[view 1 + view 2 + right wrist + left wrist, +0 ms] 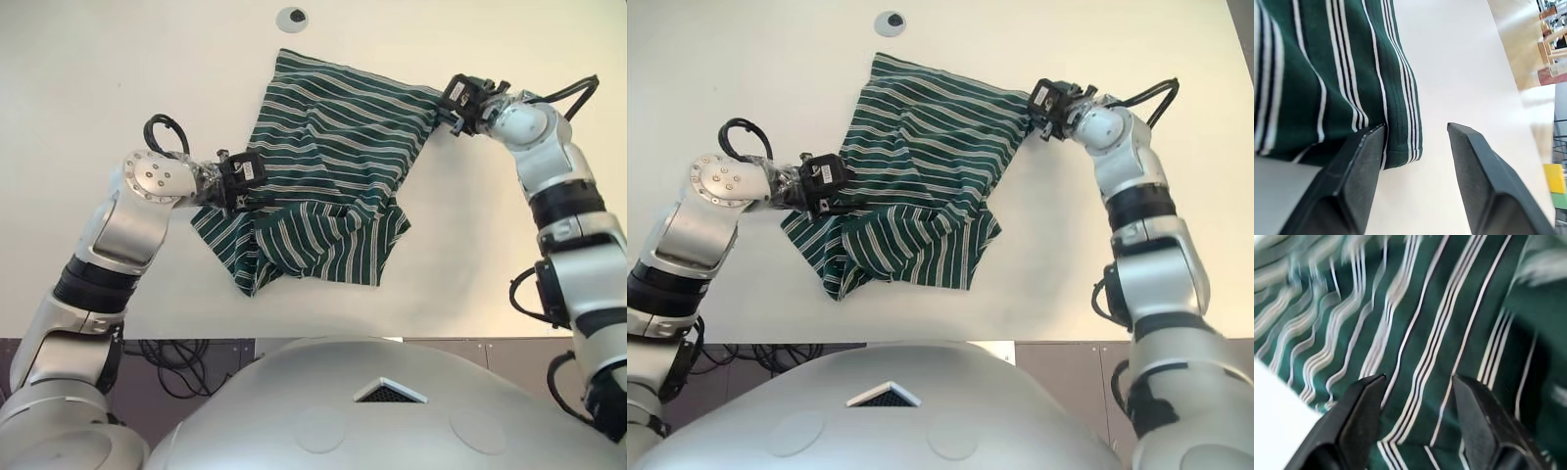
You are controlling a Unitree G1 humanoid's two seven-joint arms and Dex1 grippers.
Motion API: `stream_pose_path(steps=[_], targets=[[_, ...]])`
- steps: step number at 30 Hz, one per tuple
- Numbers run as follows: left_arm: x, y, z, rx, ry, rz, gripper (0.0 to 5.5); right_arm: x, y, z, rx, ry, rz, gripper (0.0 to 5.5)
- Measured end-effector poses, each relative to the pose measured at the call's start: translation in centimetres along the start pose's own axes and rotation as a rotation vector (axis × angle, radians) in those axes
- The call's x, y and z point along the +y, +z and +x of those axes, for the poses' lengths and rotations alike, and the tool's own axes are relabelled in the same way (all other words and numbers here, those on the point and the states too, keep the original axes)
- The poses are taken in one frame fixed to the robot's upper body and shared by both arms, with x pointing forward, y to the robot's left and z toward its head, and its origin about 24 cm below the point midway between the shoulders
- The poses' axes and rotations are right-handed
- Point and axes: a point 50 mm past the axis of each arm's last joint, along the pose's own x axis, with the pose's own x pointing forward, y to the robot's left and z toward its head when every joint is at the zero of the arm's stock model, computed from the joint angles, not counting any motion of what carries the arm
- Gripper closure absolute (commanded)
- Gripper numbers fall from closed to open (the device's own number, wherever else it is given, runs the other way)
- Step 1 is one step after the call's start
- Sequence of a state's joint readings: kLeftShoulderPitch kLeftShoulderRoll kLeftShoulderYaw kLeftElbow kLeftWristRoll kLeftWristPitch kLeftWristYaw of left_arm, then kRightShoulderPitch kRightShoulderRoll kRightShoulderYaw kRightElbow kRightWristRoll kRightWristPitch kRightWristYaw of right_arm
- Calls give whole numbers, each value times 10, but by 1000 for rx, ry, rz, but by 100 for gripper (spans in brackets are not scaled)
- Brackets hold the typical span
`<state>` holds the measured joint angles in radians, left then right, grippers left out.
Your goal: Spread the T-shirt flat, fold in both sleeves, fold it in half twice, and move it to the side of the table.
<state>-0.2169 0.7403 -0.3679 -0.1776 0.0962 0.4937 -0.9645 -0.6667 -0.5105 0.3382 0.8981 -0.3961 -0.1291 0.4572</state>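
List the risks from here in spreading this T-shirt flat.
1. The right gripper is open, with only the hem edge of the T-shirt beside one finger; closing may miss the hem.
2. The left gripper, open over bunched fabric, may pinch several layers, leaving the near folds crumpled.

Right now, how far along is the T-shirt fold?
Done: nothing finished. The T-shirt is partly spread, its near part bunched and overlapping. In hand: spreading; left gripper open over its left edge, right gripper open at its far right corner. Left: flatten, both sleeves, two half folds, move aside.
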Motion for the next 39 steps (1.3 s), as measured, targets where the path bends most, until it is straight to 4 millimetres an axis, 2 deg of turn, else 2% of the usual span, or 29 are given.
stream_pose_path(steps=[4, 6, 9, 11, 13, 15, 16, 19, 23, 25, 28, 30, 33, 35, 37, 39], targets=[[6, 1, 10, 1, 36, 47, 302, -8, 12, 15, 34, -28, -108, 316], [11, 3, 15, -1, 62, 58, 302, -14, 24, 19, 12, -72, -160, 316], [18, 8, 27, -4, 110, 78, 302, -38, 53, 19, -79, -196, -196, 316], [19, 10, 32, -5, 137, 85, 302, -55, 62, 14, -146, -251, -91, 316], [18, 10, 31, -9, 148, 80, 302, -63, 62, 8, -206, -221, 63, 316], [19, 11, 27, -29, 171, 75, 302, -68, 66, -3, -357, -106, 315, 316], [20, 13, 25, -45, 179, 74, 302, -64, 65, -7, -401, -54, 387, 316], [22, 17, 21, -68, 192, 73, 302, -38, 48, -21, -468, 109, 586, 316], [19, 15, 20, -76, 194, 53, 302, 27, 24, -47, -504, 346, 837, 316], [18, 13, 19, -75, 201, 37, 302, 55, 23, -62, -527, 422, 915, 316], [15, 11, 18, -76, 204, 22, 302, 88, 34, -92, -580, 528, 969, 316], [13, 9, 17, -74, 206, 6, 302, 102, 46, -112, -621, 578, 973, 316], [4, 3, 15, -70, 200, -43, 302, 115, 71, -149, -673, 671, 953, 316], [-5, -9, 16, -28, 175, -92, 302, 120, 85, -170, -668, 736, 900, 316], [-8, -12, 15, -20, 170, -109, 302, 132, 88, -174, -610, 783, 895, 316], [-8, -11, 14, -22, 171, -111, 302, 142, 82, -166, -497, 752, 885, 316]])
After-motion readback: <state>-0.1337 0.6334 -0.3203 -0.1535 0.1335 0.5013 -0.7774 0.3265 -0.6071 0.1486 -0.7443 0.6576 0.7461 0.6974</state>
